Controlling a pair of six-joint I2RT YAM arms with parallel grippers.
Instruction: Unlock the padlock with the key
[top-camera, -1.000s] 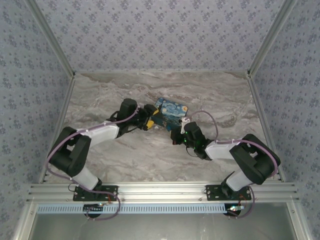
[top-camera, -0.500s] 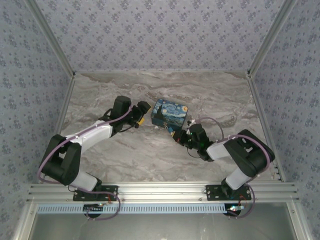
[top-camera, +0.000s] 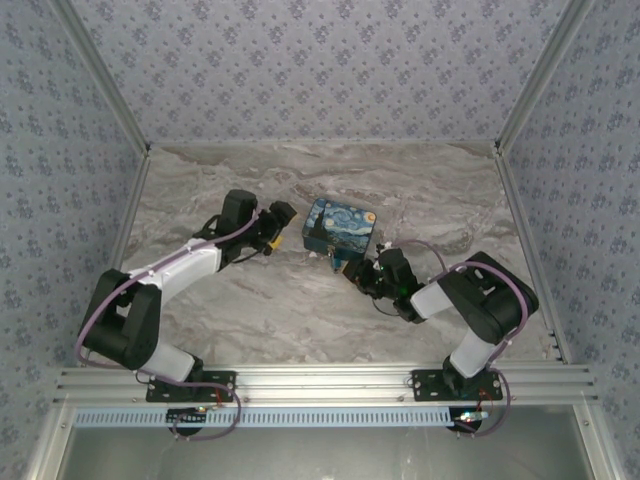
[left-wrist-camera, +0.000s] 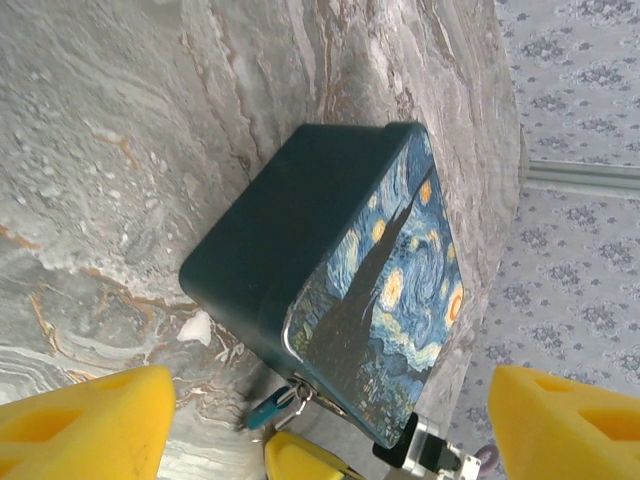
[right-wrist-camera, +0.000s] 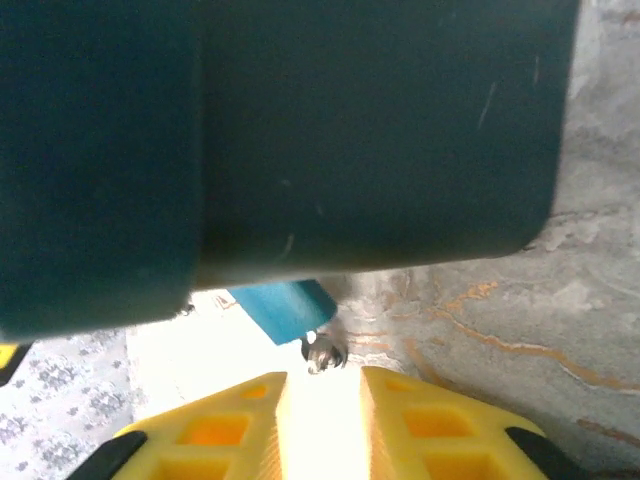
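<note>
Padlock (right-wrist-camera: 280, 308) hangs from box (top-camera: 340, 222) at its 6 o'clock edge, seen from above. Key (right-wrist-camera: 322, 352) at lock's lower end, apparently seated. Right gripper (right-wrist-camera: 322, 400) just behind key, jaws narrowly parted, nothing pinched. Left gripper (top-camera: 280, 227) at box's 9 o'clock, jaws wide, empty. Judgement: lock light, swings freely. Key tiny, stiff, slippery. Pinch key head flat, brace lock body.

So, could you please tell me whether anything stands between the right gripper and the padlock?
Nothing visible does. In the right wrist view the padlock sits by the edge of the box, just beyond the right gripper, whose fingers stand slightly apart; a small metal piece at the padlock's tip faces that gap.
</note>
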